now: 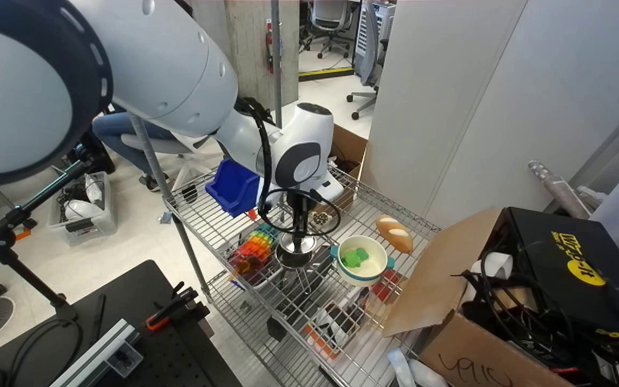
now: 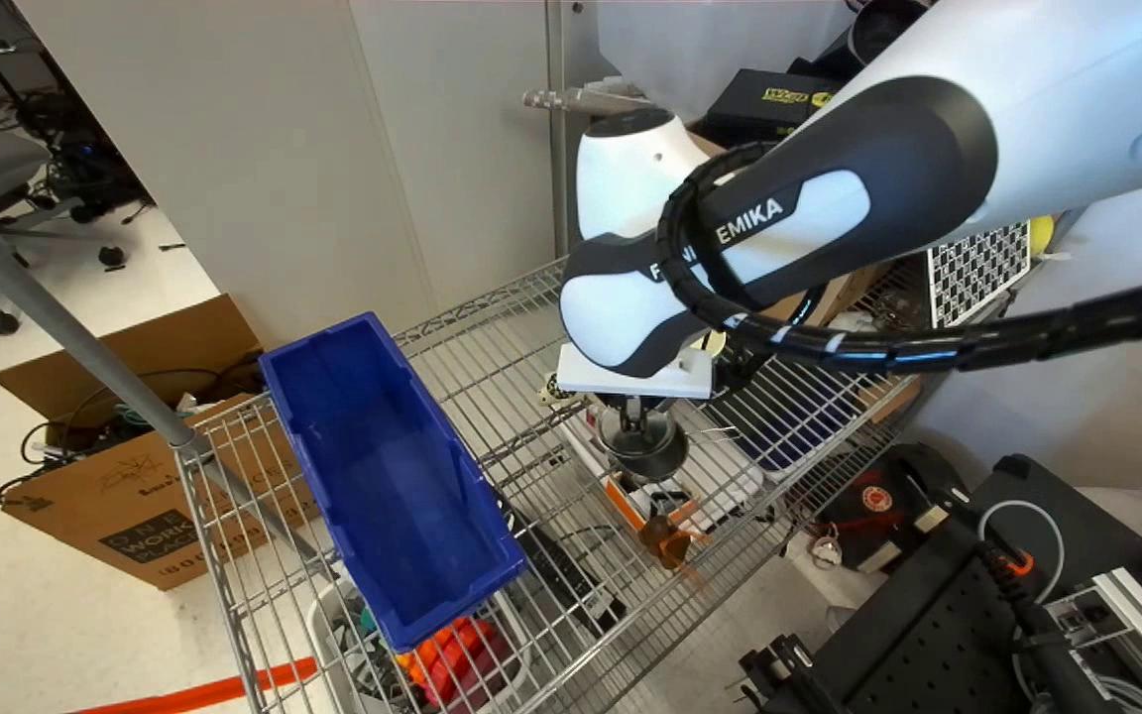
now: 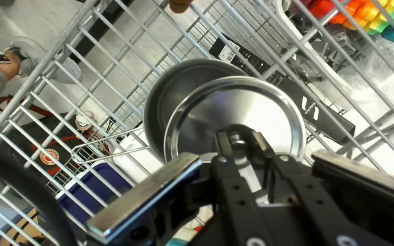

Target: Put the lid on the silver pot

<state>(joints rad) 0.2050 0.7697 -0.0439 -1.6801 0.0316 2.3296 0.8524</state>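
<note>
The silver lid [image 3: 210, 112] hangs under my gripper [image 3: 240, 139], whose fingers are closed around its black knob. The silver pot [image 3: 156, 109] stands on the wire shelf below, its wire handle sticking out to one side. In the wrist view the lid covers part of the pot's opening, shifted right and down of it. The lid [image 1: 289, 244] and the pot [image 1: 294, 262] also show in an exterior view, the lid just above the pot. The pot [image 2: 662, 461] also shows in an exterior view, below my gripper [image 2: 634, 415]. Whether lid and rim touch is unclear.
A cream bowl with teal handles [image 1: 376, 255] holds green pieces beside the pot. A bread loaf [image 1: 394, 234] lies beyond it. A large blue bin [image 2: 393, 496] sits on the wire shelf [image 2: 492, 382]. A cardboard box [image 1: 481, 349] borders the shelf.
</note>
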